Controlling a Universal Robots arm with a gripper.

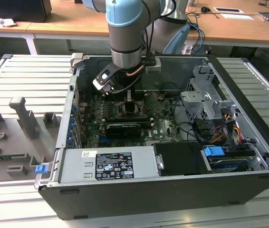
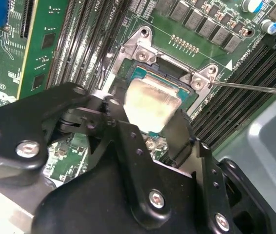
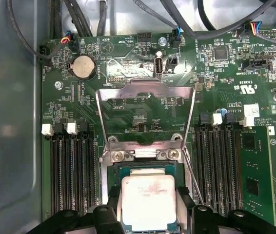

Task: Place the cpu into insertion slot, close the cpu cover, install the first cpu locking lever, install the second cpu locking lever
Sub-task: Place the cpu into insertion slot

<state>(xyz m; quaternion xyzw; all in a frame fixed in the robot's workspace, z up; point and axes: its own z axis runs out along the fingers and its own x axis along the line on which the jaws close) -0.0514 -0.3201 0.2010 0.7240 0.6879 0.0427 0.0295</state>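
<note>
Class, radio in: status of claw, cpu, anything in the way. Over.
Claw shut on the cpu. Chip at the insertion slot, seating unclear. Cpu cover stands open, nothing blocking the slot.

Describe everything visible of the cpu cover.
The cpu cover is a thin, shiny silver metal frame with a large central window showing the green board behind. It is swung open, off the insertion slot, hinged at the slot's rim beside two screws. The cpu sits past that hinge, apart from it.
</note>
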